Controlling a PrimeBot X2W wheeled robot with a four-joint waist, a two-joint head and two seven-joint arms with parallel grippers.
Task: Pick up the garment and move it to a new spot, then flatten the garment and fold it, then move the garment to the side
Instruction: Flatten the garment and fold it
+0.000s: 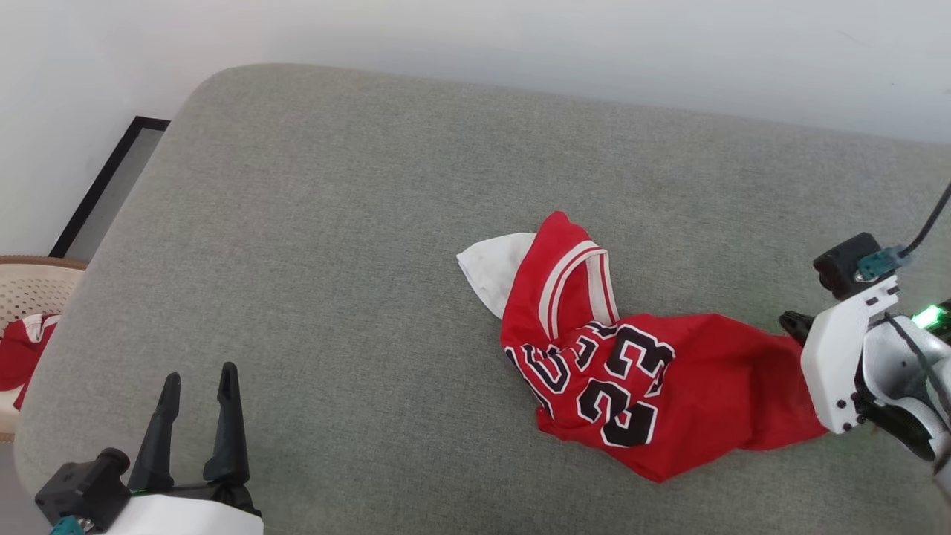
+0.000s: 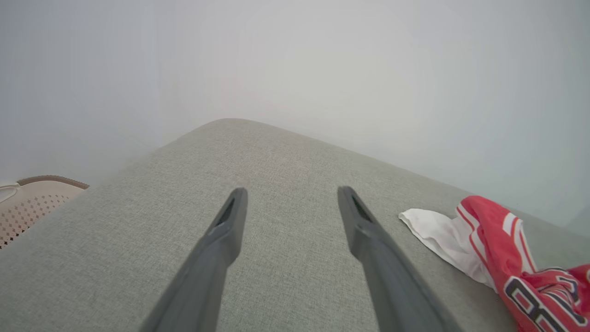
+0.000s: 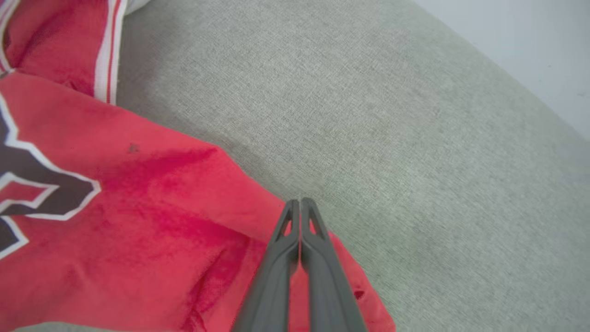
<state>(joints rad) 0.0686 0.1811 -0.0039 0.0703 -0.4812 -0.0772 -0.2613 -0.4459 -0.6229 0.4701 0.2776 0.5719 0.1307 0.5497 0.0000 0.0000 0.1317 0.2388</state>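
Observation:
The garment [image 1: 617,371] lies crumpled on the grey cushion [image 1: 334,223], right of centre, red with a black "23" facing up and a white sleeve [image 1: 494,271] sticking out to the left. My right gripper [image 1: 795,327] is at its right end. In the right wrist view its fingers [image 3: 299,200] are pressed together on the edge of the garment [image 3: 138,207]. My left gripper [image 1: 200,374] stands open at the lower left, well away from the cloth. In the left wrist view the open left gripper [image 2: 291,191] hovers over bare cushion, with the garment [image 2: 507,240] off to the right.
A beige perforated basket [image 1: 30,297] holding red cloth [image 1: 22,349] stands beside the cushion's left edge and shows as a basket [image 2: 32,198] in the left wrist view. A black skirting strip runs along the foot of the white wall at the left. Wide bare cushion lies left of the garment.

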